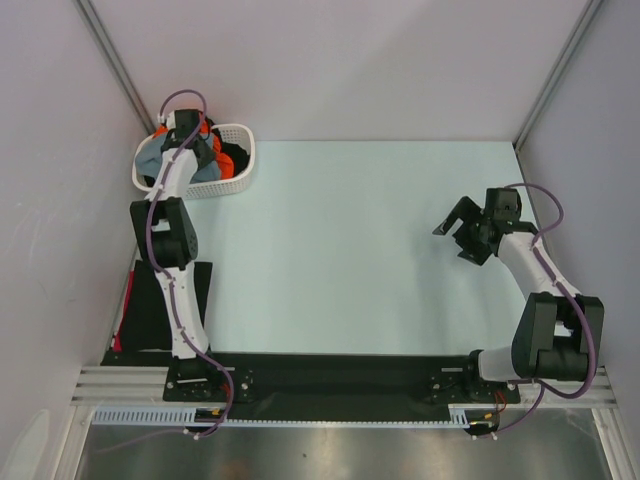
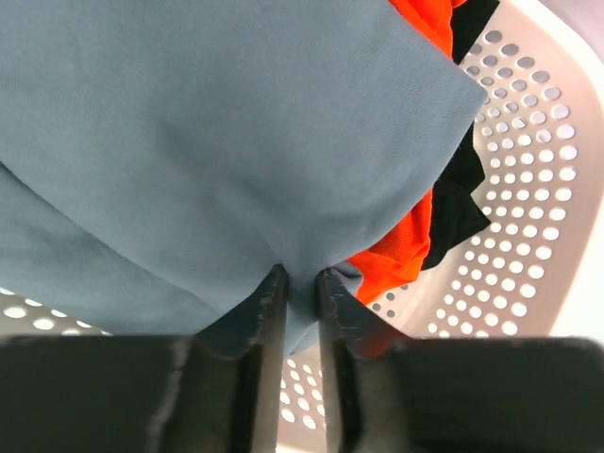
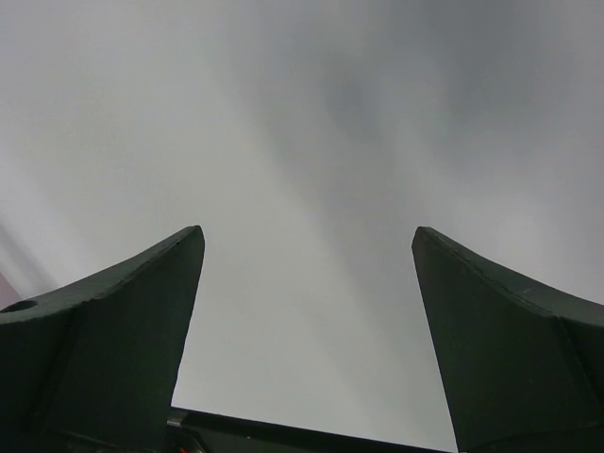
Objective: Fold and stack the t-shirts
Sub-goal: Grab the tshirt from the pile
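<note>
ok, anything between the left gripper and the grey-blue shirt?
Nothing visible. The left gripper pinches a fold of the grey-blue shirt, which lies over the orange shirt and black shirt in the basket.

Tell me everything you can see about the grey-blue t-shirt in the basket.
The grey-blue t-shirt is plain, soft, matte cloth, bunched rather than folded, with no sleeve or collar clearly showing. It lies on top of the pile in the white perforated basket at the far left corner of the table, covering an orange shirt and a black shirt. The left gripper pinches a small fold of it, with creases running into the narrow gap between the jaws.
</note>
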`<action>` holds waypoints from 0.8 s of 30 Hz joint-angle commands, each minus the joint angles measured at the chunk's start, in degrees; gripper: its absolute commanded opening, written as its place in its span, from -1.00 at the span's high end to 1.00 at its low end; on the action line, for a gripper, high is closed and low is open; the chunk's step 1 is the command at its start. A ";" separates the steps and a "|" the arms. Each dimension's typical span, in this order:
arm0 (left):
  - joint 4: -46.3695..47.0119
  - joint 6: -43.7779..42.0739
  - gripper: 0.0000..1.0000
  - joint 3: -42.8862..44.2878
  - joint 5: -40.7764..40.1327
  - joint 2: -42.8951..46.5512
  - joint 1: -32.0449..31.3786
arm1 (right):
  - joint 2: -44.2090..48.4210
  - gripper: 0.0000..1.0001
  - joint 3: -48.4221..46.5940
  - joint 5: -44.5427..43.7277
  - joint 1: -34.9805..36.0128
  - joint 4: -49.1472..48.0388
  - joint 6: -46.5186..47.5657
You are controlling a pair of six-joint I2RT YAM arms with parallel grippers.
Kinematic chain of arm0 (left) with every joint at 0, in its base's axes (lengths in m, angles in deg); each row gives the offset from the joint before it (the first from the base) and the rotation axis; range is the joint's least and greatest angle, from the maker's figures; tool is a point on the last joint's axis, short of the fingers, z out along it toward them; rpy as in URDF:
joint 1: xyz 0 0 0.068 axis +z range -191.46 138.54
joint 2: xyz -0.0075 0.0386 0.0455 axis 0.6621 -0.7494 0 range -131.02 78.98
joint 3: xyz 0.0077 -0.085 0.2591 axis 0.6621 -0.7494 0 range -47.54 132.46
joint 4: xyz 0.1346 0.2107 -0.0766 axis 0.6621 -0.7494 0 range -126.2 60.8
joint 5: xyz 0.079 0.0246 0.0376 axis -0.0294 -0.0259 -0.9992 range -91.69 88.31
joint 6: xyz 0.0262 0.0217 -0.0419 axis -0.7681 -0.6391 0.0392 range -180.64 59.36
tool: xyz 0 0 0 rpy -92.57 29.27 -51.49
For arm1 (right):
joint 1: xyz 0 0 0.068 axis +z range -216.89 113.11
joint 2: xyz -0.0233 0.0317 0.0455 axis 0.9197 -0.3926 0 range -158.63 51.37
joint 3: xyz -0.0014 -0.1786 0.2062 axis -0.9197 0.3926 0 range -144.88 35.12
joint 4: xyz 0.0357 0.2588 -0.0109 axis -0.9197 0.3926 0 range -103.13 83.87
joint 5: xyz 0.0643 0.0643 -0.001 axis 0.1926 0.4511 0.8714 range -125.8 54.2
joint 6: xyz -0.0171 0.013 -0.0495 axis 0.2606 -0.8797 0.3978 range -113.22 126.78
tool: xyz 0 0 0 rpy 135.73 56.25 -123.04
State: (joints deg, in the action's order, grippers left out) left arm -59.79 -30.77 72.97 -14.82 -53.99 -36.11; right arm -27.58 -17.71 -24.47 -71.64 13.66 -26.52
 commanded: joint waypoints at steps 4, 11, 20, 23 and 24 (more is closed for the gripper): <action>1.58 1.06 0.99 2.02 3.10 1.91 0.98 | -1.55 -0.95 -4.29 0.88 -0.43 3.44 4.03; 12.38 11.34 0.99 -9.49 12.41 13.68 0.81 | -1.90 -0.92 -5.34 3.08 2.20 4.50 6.75; 51.44 30.23 0.99 -34.88 30.08 31.53 0.98 | 0.82 -0.93 -5.44 -0.08 11.96 5.47 10.36; 67.69 40.33 0.99 -44.11 33.06 35.04 0.98 | 3.10 -0.93 -3.59 -0.08 13.80 5.21 10.01; 70.55 44.97 0.99 -45.44 33.51 35.58 0.98 | 4.24 -0.93 -2.98 0.09 14.33 5.12 9.66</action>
State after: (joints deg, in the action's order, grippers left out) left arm -11.68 -0.04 32.19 11.63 -21.88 -34.72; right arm -27.48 -21.50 -23.51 -58.39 18.86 -17.69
